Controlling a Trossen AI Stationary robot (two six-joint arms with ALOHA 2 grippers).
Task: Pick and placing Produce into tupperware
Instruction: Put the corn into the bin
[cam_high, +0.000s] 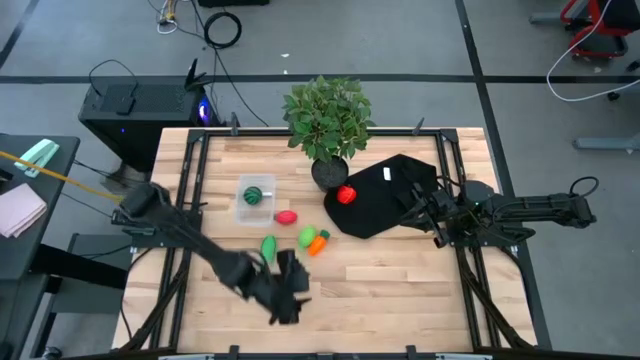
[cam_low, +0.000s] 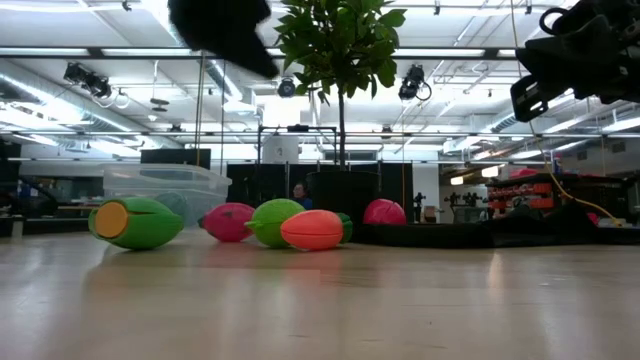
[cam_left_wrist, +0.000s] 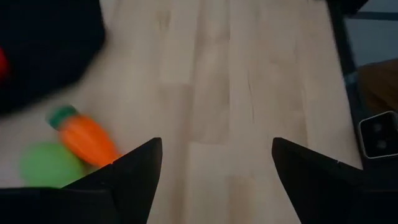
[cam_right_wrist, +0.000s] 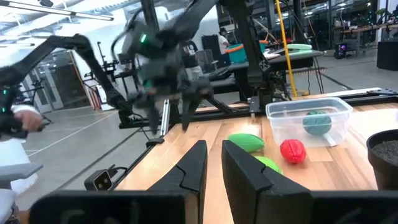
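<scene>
Tupperware (cam_high: 254, 198) sits left of centre in the overhead shot with the dark green striped ball (cam_high: 255, 194) already inside, while the pink-red piece (cam_high: 286, 217), light green oblong (cam_high: 269, 246) and orange-and-green piece (cam_high: 316, 241) lie loose on the counter (cam_high: 400, 290) just below-right of it. Red round one (cam_high: 346, 195) is on the black cloth (cam_high: 385, 200) by the potted plant (cam_high: 328, 120). Left gripper (cam_high: 287, 296) hovers low-centre with fingers spread and empty; right gripper (cam_high: 425, 210) hangs at the cloth's right edge, fingers nearly closed on nothing.

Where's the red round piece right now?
In the high view, the red round piece sits on the black cloth's left edge, just right of the plant pot, not in the tupperware.
</scene>
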